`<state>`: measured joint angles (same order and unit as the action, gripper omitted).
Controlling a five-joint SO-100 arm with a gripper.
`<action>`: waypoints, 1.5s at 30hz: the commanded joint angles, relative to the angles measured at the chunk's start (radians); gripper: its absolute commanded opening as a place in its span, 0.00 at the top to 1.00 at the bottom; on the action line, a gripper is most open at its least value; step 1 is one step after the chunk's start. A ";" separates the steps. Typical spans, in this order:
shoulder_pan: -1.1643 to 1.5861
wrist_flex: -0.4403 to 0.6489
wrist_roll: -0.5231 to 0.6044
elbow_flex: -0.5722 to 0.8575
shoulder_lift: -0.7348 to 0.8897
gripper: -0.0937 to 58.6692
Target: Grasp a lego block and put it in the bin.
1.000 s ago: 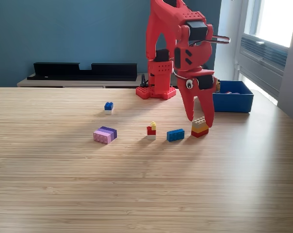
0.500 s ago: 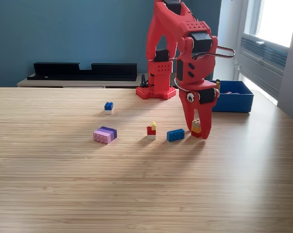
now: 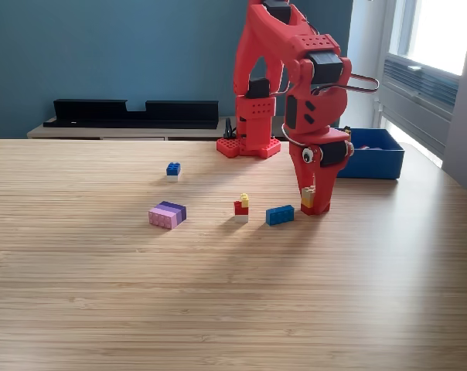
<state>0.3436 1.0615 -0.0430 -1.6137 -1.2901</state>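
Exterior view: red arm bent down over wooden table (image 3: 218,294), gripper (image 3: 314,202) tip at the tabletop, fingers clamped on a yellow-and-red lego block (image 3: 308,200) that sits at table level. Just to the view's left, a blue block (image 3: 280,215); further left, a red-yellow-white block (image 3: 241,208), a pink-purple block (image 3: 167,214), a small blue-white block (image 3: 173,169). Blue bin (image 3: 372,158) behind the gripper, toward the view's right, apart from it

Yellow-and-red lego block (image 3: 308,199) sits on wood, blue bin (image 3: 370,163) behind.
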 commanded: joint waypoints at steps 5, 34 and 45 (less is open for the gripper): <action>0.014 -0.003 0.112 0.023 -0.029 1.00; 0.399 0.235 0.321 -0.037 -0.515 1.00; 0.646 0.311 0.308 0.046 -0.469 1.00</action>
<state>0.9127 1.3606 0.2792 -1.6368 -1.7227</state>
